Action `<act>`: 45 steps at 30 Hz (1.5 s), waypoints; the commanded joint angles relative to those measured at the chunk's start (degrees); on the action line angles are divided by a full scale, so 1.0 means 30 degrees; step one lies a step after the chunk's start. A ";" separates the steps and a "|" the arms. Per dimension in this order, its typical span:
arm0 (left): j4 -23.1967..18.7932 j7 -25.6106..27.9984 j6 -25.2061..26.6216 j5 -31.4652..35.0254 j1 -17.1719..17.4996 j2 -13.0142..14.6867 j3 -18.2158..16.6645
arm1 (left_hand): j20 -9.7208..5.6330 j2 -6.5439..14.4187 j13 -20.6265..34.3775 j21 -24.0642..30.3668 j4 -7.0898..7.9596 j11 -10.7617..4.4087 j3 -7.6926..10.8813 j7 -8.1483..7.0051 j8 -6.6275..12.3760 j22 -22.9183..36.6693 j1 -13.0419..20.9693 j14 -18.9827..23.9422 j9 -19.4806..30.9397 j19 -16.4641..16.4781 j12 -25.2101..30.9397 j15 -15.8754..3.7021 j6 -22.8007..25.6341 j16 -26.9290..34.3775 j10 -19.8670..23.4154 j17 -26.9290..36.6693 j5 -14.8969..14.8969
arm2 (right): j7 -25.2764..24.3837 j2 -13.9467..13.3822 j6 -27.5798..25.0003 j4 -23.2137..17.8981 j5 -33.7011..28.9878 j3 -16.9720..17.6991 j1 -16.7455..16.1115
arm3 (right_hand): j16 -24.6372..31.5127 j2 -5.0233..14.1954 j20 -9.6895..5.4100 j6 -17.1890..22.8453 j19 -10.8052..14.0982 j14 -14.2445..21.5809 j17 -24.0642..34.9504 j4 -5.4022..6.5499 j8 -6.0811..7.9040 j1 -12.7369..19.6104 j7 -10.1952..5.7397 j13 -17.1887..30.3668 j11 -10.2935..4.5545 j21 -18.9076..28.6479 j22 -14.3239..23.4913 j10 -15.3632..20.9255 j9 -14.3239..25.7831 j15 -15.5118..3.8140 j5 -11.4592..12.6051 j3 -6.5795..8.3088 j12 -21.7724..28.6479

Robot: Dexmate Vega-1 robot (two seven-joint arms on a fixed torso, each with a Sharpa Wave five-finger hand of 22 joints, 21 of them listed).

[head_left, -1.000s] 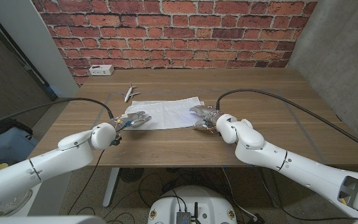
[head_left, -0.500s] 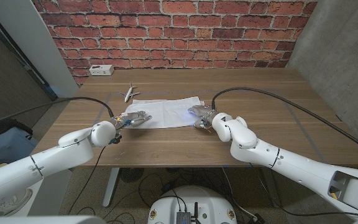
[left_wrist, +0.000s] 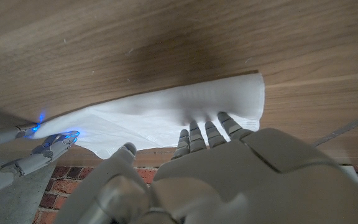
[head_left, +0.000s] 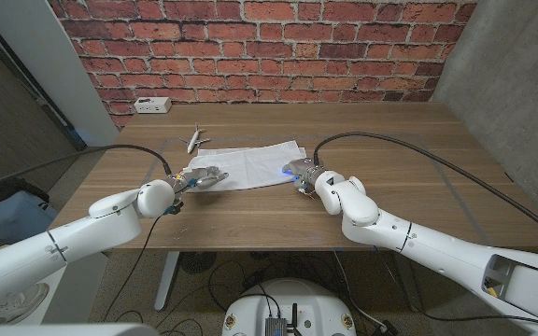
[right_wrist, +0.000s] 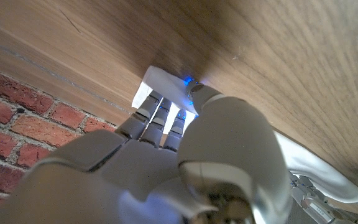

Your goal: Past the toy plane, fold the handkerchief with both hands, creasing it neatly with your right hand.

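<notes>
1. The handkerchief (head_left: 247, 165) lies spread on the table (head_left: 390, 168), white, with its long axis running side to side across the robot's front. Its far edge runs toward the toy plane (head_left: 195, 138), which sits just beyond the left far corner, apart from the cloth.
2. The left hand (head_left: 201, 177) is at the cloth's left near end. In the left wrist view its fingertips (left_wrist: 206, 127) lie on the cloth's edge, pressing or touching it; whether anything is pinched I cannot tell.
3. The right hand (head_left: 302, 174) is at the right near corner, a blue light glowing at its fingers. In the right wrist view its fingers (right_wrist: 160, 109) cover a small white corner of cloth; a grip there looks likely, but the pictures do not settle it.
4. Each hand stands at its own end of the long axis, so the cloth lies between them and slightly beyond. My judgement: the fold would carry the near edge away toward the far edge, with both ends lifted together.
5. Behind the table stands a brick wall (head_left: 269, 47), with a small white box at the table's far left.
</notes>
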 commanded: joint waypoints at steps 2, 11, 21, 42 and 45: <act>-0.0295 0.0003 -0.0047 -0.0111 0.0119 0.0173 -0.0063 | 0.0008 0.0049 0.0046 0.0019 0.0009 -0.0036 -0.0104 0.0073 0.0187 0.0096 -0.0240 0.0061 -0.0020 0.0102 0.0111 -0.0037 0.0136 0.0118 0.0160 0.0048 0.0150 | -0.2003 0.0025 0.0634 0.0578 0.0142 0.0708 -0.0670 | 0.2136 0.0380 -0.1409 0.4964 0.2065 0.4220 0.0937 0.0556 0.1162 -0.0383 0.1010 0.0142 0.0474 0.2008 0.0488 0.4332 0.0101 -0.3173 0.0366 -0.0392 0.1090; -0.0508 -0.0229 -0.0253 0.0032 -0.0041 0.0199 0.0035 | 0.0027 0.0055 0.0046 -0.0013 0.0001 -0.0023 -0.0156 0.0067 0.0196 0.0091 -0.0325 0.0141 -0.0021 0.0159 0.0124 -0.0045 0.0203 0.0127 0.0215 0.0046 0.0191 | -0.4901 -0.0691 0.1599 0.0116 -0.0344 0.1272 -0.1586 | 0.3594 0.0555 -0.0464 0.8864 0.1584 0.6845 0.1979 0.1030 0.1952 -0.1477 0.1088 0.0290 0.0280 0.2932 0.0567 0.7509 0.0172 -0.3512 -0.0005 -0.0709 0.1822; -0.0576 -0.0530 -0.0499 0.0339 -0.0292 0.0105 0.0184 | 0.0066 0.0057 0.0044 -0.0050 -0.0025 -0.0038 -0.0211 0.0019 0.0234 0.0085 -0.0402 0.0231 -0.0022 0.0246 0.0152 -0.0041 0.0374 0.0129 0.0321 0.0041 0.0240 | -0.7132 -0.1350 0.3226 0.0145 -0.1730 0.1655 -0.1861 | 0.5566 0.0284 -0.1316 1.0430 0.0780 0.8626 0.4406 -0.0325 0.1904 0.1836 0.0772 0.1226 -0.0125 0.4624 0.0968 0.9524 0.0554 -0.3786 -0.0385 -0.0493 0.2666; -0.0468 -0.1333 -0.0721 0.1029 -0.0720 -0.0192 0.0581 | 0.0057 -0.0011 0.0041 -0.0166 -0.0113 -0.0068 -0.0326 -0.0001 0.0214 0.0070 -0.0499 0.0274 -0.0023 0.0323 0.0132 -0.0092 0.0473 0.0088 0.0353 0.0030 0.0315 | -0.7829 -0.1423 0.7895 0.0980 -0.4002 0.2095 0.0006 | 0.5617 0.0134 -0.1752 1.0791 0.0458 0.9280 0.5186 -0.0121 0.1803 0.2610 0.0643 0.1821 -0.0363 0.5838 0.1121 1.0046 0.0769 -0.3790 -0.0507 -0.0676 0.3085; -0.0411 -0.1360 -0.0731 0.1030 -0.0736 -0.0246 0.0568 | 0.0059 -0.0041 0.0041 -0.0179 -0.0134 -0.0070 -0.0343 -0.0002 0.0211 0.0067 -0.0498 0.0273 -0.0024 0.0333 0.0136 -0.0102 0.0482 0.0082 0.0371 0.0028 0.0320 | -0.7828 -0.1322 0.8477 0.1167 -0.4219 0.2086 0.0324 | 0.5559 0.0125 -0.1751 1.0791 0.0420 0.9297 0.5236 -0.0101 0.1774 0.2649 0.0627 0.1879 -0.0308 0.5969 0.1122 1.0084 0.0787 -0.3789 -0.0503 -0.0693 0.3120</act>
